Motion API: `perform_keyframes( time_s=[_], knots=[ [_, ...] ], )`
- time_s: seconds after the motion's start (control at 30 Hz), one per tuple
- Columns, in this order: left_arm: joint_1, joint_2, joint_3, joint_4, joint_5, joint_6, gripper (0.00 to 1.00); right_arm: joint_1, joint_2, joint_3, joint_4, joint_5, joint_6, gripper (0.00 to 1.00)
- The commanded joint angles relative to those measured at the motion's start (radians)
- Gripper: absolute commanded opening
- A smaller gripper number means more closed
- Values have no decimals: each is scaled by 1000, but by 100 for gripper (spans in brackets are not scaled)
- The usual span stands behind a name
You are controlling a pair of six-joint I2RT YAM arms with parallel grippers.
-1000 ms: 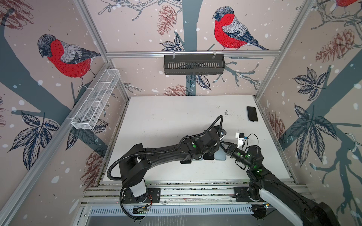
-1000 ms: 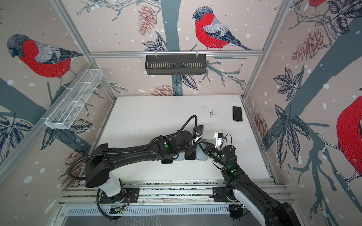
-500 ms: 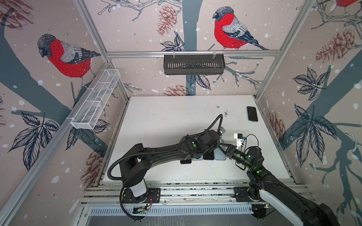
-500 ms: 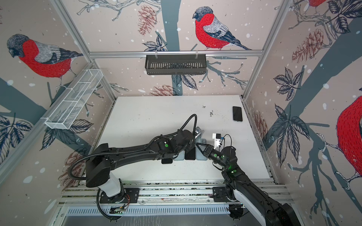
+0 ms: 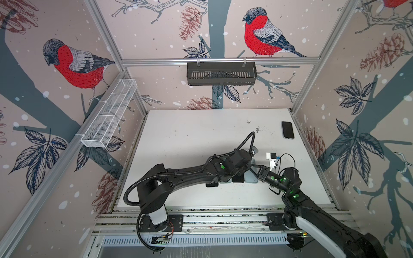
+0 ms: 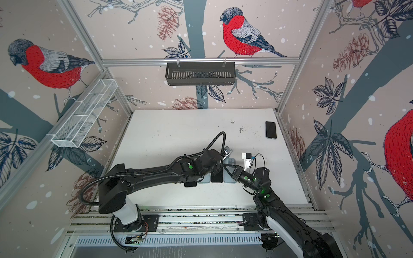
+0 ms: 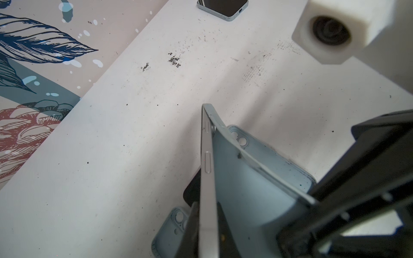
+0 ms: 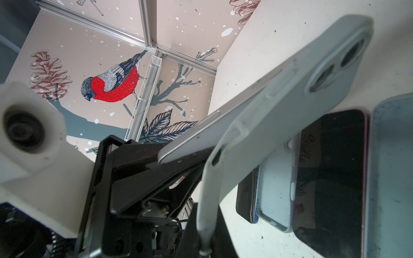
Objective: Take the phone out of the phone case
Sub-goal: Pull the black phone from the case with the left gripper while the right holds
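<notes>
Your left hand (image 7: 206, 223) clamps the phone (image 7: 207, 169), your right hand (image 8: 204, 234) pinches the half-peeled case (image 8: 279, 107), above the desk (image 5: 190, 138) near 3 o'clock; the unfreed camera corner could snag, wrenching the phone loose.

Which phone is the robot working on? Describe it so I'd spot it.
On the white table, look near the front edge where both arms meet. The silver-white phone there is the only one lifted, half peeled from its pale blue case.
</notes>
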Motion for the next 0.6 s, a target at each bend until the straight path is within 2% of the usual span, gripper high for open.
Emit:
perform_keyframes(
  time_s=[0.0,0.17,0.33,0.43,0.57],
  knots=[
    [-2,-33,-31,66,-5,3,4,-1,-3,-4,62,-5,-7,0],
    [-4,-110,-84,101,-202,79,0,-3,-7,21,-79,55,-57,0],
    [3,-246,-225,184,-408,257,0,-25,24,4,-99,157,-35,0],
    [36,-314,-321,213,-430,316,0,-21,69,27,-72,175,-18,0],
    [116,-331,-392,241,-401,358,0,3,168,96,-32,181,-8,0]
  ],
)
